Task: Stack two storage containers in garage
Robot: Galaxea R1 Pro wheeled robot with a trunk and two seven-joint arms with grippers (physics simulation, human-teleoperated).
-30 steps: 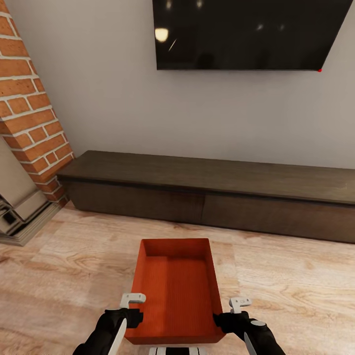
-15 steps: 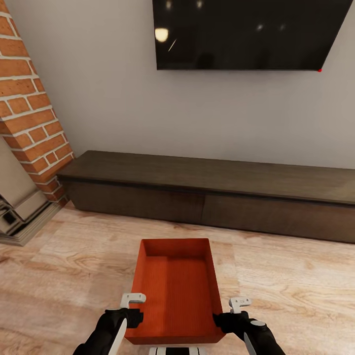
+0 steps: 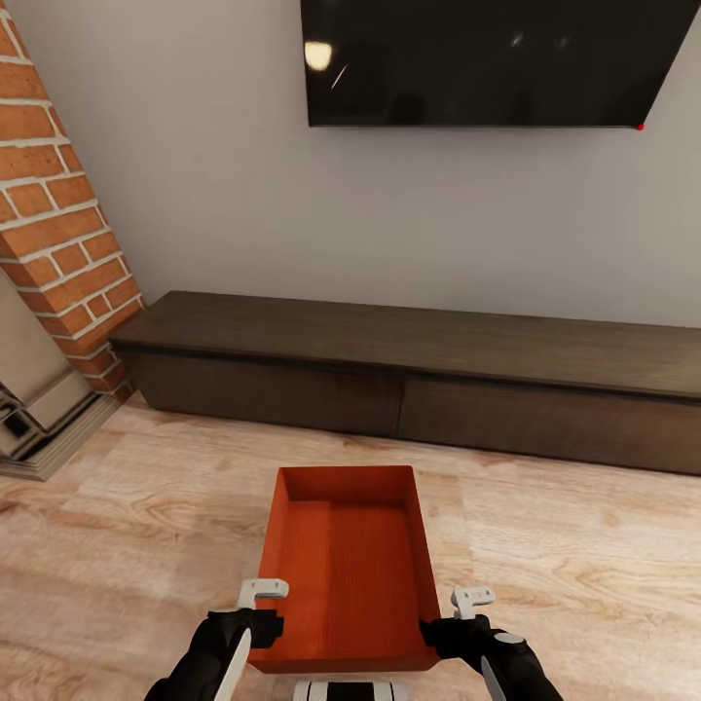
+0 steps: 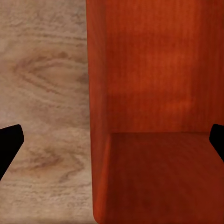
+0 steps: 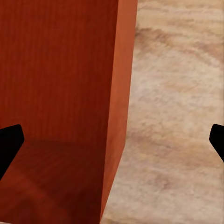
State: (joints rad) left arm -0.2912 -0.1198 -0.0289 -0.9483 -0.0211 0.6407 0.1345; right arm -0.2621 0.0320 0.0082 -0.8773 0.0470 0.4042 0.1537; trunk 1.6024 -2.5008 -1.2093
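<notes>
Head view: storage container point(image 3: 346, 565) between both end effectors (walls straddled).

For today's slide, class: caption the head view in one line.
Both grippers, left and right, flank an orange storage container on wood floor.

A black wall TV point(image 3: 492, 60) hangs on the pale wall point(image 3: 214, 185) above a long dark low cabinet point(image 3: 409, 375). A red-brick fireplace point(image 3: 54, 234) stands at the left, beside the cabinet's end.

Black arms point(image 3: 209, 654), black fingers point(image 3: 263, 589)
</notes>
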